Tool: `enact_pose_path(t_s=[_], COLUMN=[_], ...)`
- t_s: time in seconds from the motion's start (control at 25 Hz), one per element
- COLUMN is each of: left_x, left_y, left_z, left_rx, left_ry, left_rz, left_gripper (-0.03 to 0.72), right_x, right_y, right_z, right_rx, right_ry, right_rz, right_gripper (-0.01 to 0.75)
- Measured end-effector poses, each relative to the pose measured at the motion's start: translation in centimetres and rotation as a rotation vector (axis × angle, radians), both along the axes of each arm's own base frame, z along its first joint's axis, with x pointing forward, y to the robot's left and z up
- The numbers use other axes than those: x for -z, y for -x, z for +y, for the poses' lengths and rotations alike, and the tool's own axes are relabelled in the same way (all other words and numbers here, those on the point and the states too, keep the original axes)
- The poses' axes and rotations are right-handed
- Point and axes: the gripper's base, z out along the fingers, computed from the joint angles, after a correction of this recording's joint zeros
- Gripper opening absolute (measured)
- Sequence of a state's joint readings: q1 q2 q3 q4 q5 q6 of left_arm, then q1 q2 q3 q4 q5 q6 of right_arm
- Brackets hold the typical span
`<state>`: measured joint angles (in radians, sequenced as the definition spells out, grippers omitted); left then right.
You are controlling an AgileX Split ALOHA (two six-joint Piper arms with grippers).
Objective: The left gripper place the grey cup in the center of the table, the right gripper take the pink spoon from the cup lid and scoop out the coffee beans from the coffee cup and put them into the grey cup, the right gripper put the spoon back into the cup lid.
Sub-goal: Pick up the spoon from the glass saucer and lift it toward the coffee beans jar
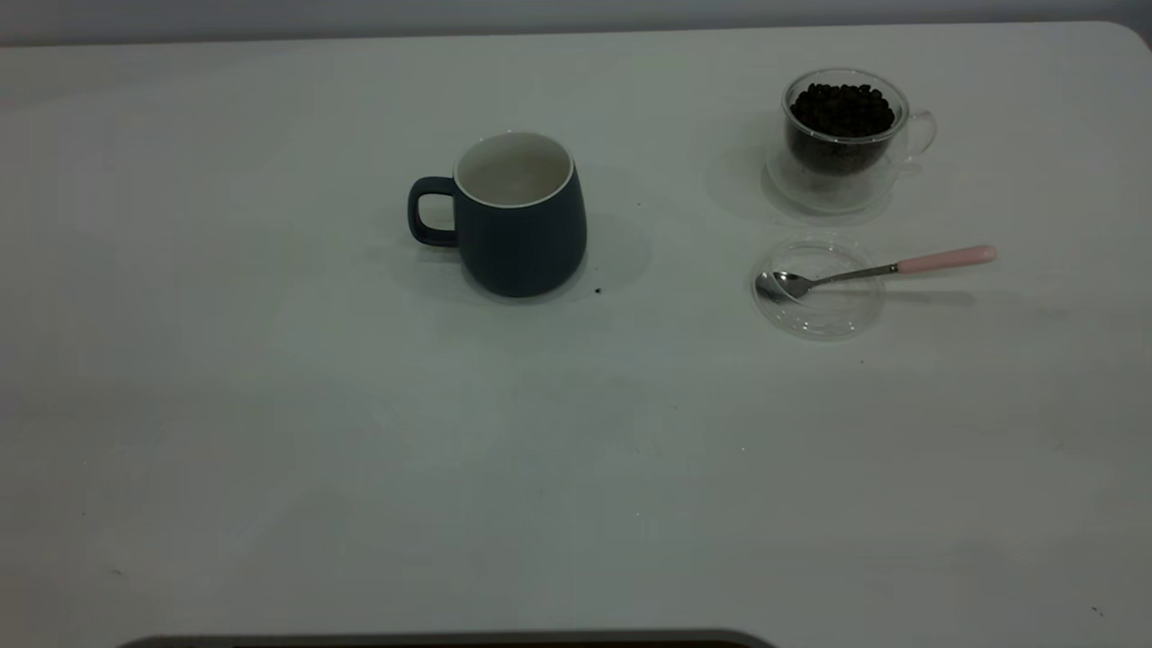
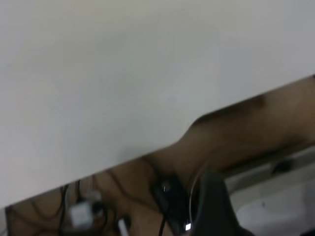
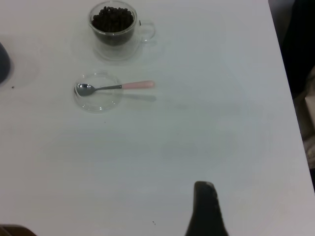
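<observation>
The grey cup (image 1: 522,216) stands upright near the middle of the table (image 1: 270,405), handle to the left, inside white and bare; a sliver of it shows in the right wrist view (image 3: 2,61). The coffee cup (image 1: 841,144) stands at the far right, filled with coffee beans (image 1: 841,106); both show in the right wrist view, cup (image 3: 114,29) and beans (image 3: 113,18). In front of it lies the cup lid (image 1: 823,315) (image 3: 101,102). The pink spoon (image 1: 864,272) (image 3: 115,87) rests with its bowl in the lid, handle pointing right. Neither gripper shows in the exterior view. The left gripper (image 2: 216,206) hangs past the table's edge. The right gripper (image 3: 205,209) hovers over bare table, well apart from the spoon.
A small dark speck (image 1: 598,291) lies beside the grey cup. In the left wrist view the table's edge (image 2: 162,147) runs across, with floor and cables (image 2: 167,196) beyond. In the right wrist view the table's right edge (image 3: 290,113) is close.
</observation>
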<state>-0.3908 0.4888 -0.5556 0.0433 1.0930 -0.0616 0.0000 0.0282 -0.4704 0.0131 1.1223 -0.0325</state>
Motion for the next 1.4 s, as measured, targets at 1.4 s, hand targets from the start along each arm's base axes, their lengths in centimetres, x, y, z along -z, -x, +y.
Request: enact_pose_path(t_s=[1.4], left_x=[1.2], left_y=[7.0], left_z=[2.3], left_rx=[-0.303], left_ry=[0.08], left_rz=[-0.39], left_gripper=[0.567], right_x=[0.0], right_y=[0.0], right_z=[0.0], right_rx=[0.0], right_ry=[0.0], right_rz=[0.0], right_gripper=[0.587])
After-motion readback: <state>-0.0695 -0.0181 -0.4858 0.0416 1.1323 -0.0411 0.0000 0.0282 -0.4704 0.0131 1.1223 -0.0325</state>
